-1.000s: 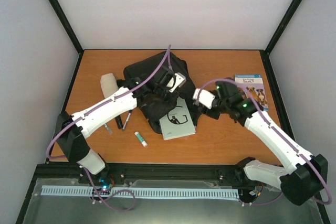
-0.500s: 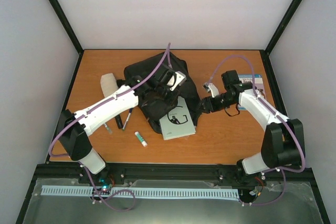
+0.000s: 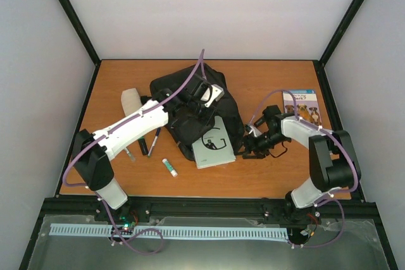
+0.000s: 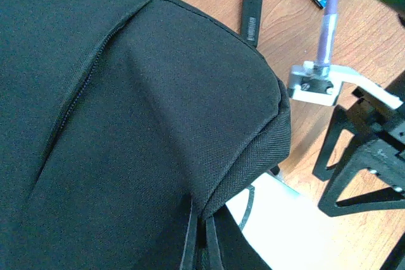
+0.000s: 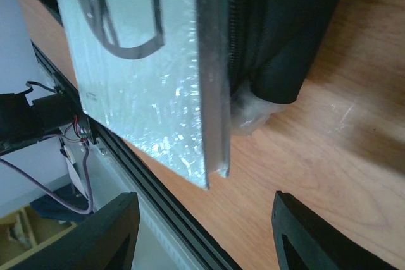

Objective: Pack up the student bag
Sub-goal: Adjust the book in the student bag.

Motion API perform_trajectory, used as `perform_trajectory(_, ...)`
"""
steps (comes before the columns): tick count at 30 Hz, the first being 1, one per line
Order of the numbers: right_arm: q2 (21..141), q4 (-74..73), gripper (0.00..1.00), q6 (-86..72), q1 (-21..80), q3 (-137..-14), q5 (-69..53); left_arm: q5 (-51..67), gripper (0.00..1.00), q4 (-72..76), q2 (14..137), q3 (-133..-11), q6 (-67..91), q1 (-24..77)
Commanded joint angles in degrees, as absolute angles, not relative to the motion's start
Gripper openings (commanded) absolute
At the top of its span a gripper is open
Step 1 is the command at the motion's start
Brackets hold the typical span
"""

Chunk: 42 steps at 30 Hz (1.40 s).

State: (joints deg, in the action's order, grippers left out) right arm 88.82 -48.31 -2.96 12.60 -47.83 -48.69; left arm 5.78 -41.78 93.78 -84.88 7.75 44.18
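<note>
Right wrist view: right gripper (image 5: 205, 229) spread open at the book (image 5: 139, 93) corner; left gripper (image 3: 188, 114) clenches the student bag (image 3: 172, 84).

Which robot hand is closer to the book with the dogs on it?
Right. The right fingers are spread open beside the silver notebook, a short way from the dog book. The left fingers are farther off, across at the student bag.
</note>
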Motion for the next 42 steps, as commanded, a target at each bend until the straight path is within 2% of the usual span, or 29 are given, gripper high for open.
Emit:
perform_trajectory(1,92.04,-45.43,0.59,-4.38,13.49,-46.8,-51.14,6.56,0.01,-40.39,94.1,-88.46,8.61,43.07)
perform_trajectory(6,95.5,-45.26,0.59,-3.63,15.6,-47.41,-50.55,6.11,0.01,-40.44,93.89,-88.34,8.26,43.04)
perform_trajectory(12,100.74,-43.2,0.57,-3.68,16.91,-48.44,-57.85,6.76,0.01,-40.36,94.0,-88.29,8.28,43.07)
perform_trajectory(20,98.9,-39.86,0.5,-3.65,18.44,-47.92,-69.97,7.05,0.01,-39.92,93.33,-87.93,8.0,43.06)
perform_trajectory(29,96.92,-37.73,0.46,-3.69,18.45,-49.26,-73.26,8.11,0.01,-39.85,93.67,-87.98,8.25,43.07)
perform_trajectory(35,96.21,-34.12,0.51,-4.36,18.46,-49.45,-69.72,9.94,0.01,-39.58,93.92,-88.01,8.74,43.07)
perform_trajectory(42,101.51,-31.99,0.57,-4.7,18.37,-52.92,-68.53,10.43,0.01,-39.5,94.05,-87.9,8.78,43.07)
